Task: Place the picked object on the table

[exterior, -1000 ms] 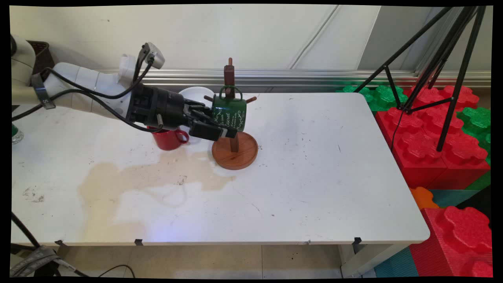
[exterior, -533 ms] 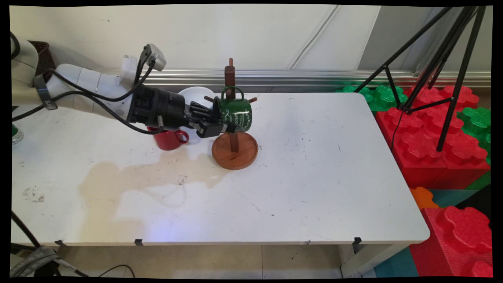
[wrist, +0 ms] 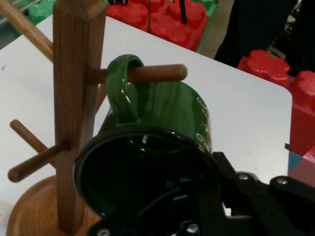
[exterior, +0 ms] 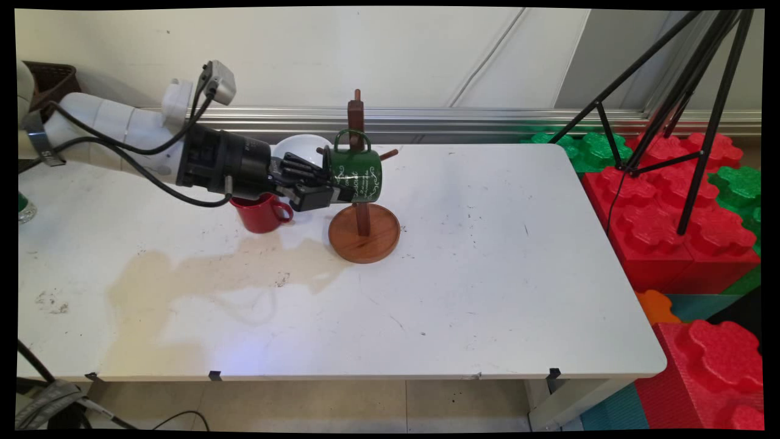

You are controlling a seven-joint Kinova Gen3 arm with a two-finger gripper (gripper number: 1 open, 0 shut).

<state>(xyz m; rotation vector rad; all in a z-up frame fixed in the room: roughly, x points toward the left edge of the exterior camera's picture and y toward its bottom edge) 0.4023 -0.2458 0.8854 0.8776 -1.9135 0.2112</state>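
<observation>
The gripper (exterior: 326, 194) is at the mouth of the green mug (exterior: 356, 177), which lies on its side with its handle looped over a peg (wrist: 157, 73) of the wooden rack (exterior: 365, 235). Whether it clamps the rim or has let go cannot be told. A red cup (exterior: 262, 213) and a white bowl (exterior: 298, 146) stand just beside the arm.

A red mug (exterior: 262, 214) stands left of centre on the white table (exterior: 487, 274), a white bowl (exterior: 298, 146) just behind it. The arm's tan shadow (exterior: 183, 280) spreads near left. Right of the table, a black tripod (exterior: 688, 91) stands over red and green foam blocks (exterior: 670, 219).
</observation>
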